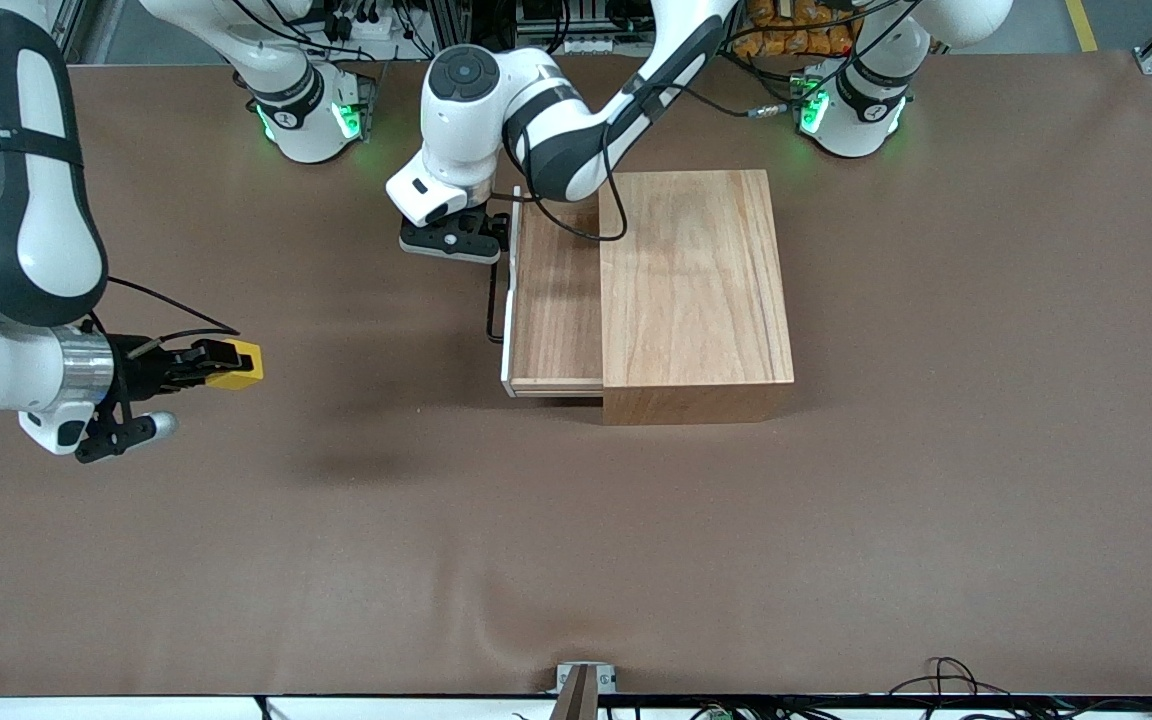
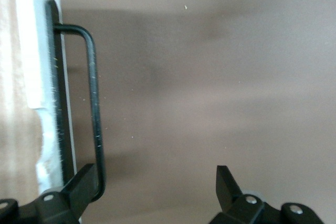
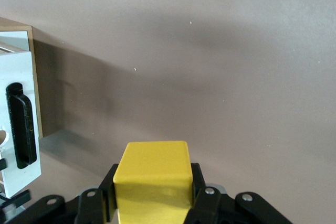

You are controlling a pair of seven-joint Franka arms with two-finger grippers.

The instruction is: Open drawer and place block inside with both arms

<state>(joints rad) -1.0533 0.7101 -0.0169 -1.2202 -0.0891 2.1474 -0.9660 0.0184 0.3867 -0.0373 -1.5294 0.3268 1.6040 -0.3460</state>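
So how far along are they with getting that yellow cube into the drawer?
About halfway. The drawer already stands partly pulled out of the wooden box. The left gripper sits by the drawer's handle, jaws open. The right gripper holds the block above the table, well short of the drawer. Carrying it over and dropping it in remains.

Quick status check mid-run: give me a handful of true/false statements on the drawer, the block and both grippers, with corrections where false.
1. The drawer is pulled partly out of the wooden box. True.
2. The block lies inside the drawer. False: the right gripper holds it over bare table, toward the right arm's end.
3. The left gripper is open. True: its fingers are spread, beside the wire handle.
4. The left gripper is clamped on the handle. False: the handle is not between closed fingers.
5. The drawer tray is bare inside. True.
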